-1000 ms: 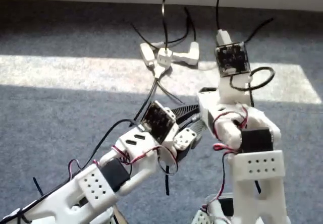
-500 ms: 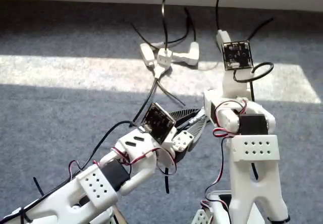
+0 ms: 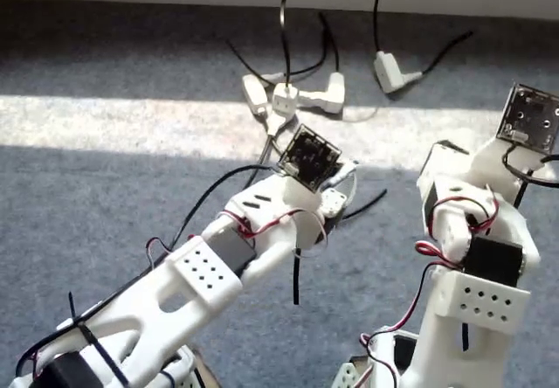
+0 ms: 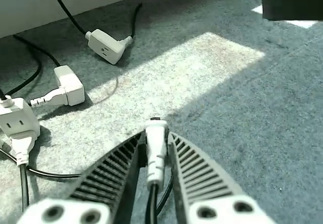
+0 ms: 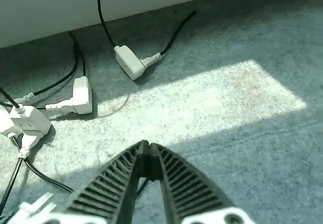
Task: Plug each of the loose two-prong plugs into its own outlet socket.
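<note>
Plug (image 4: 155,151), white with a black cord, sits upright between the fingers of the left hand (image 4: 155,133), which is closed on its body, prongs pointing away from the wrist. It hangs above grey carpet (image 4: 262,133), at the edge of a sunlit patch (image 4: 202,67).

Beyond it, near the wall (image 5: 50,7), lies an outlet (image 4: 104,45), its slotted face turned up and a white plug seated in it; a black cord runs from it toward the wall. The held plug is well apart from it.

Beside this outlet lies a second outlet (image 4: 68,85) with a white plug seated in its end. Just beside that one a third outlet (image 4: 17,118) also carries a seated white plug, whose black cord trails across the carpet.

The right hand (image 5: 149,146) is closed with nothing between its fingers, over the carpet on the near side of the sunlit patch.

From above, the left arm (image 3: 218,266) stretches from the lower left toward the middle of the floor, and the right arm (image 3: 476,257) stands upright beside it.
</note>
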You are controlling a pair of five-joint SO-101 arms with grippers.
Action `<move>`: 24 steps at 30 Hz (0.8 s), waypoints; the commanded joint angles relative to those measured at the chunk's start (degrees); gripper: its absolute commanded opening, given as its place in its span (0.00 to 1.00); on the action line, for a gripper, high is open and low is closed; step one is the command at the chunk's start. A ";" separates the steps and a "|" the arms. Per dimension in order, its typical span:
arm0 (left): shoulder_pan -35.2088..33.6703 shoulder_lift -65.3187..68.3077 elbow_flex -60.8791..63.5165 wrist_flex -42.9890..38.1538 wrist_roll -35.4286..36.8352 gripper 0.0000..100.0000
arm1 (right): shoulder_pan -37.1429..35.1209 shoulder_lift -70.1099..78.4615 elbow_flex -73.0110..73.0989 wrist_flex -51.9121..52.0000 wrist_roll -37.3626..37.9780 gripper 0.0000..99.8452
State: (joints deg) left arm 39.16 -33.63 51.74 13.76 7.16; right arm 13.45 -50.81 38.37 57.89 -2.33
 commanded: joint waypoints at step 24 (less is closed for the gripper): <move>-22.29 36.97 -66.33 81.32 19.69 0.01 | 1.63 37.58 16.66 -23.34 -9.05 0.01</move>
State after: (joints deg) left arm 17.71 3.21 -11.12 88.92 16.57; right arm 14.95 -13.19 57.63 35.56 -10.77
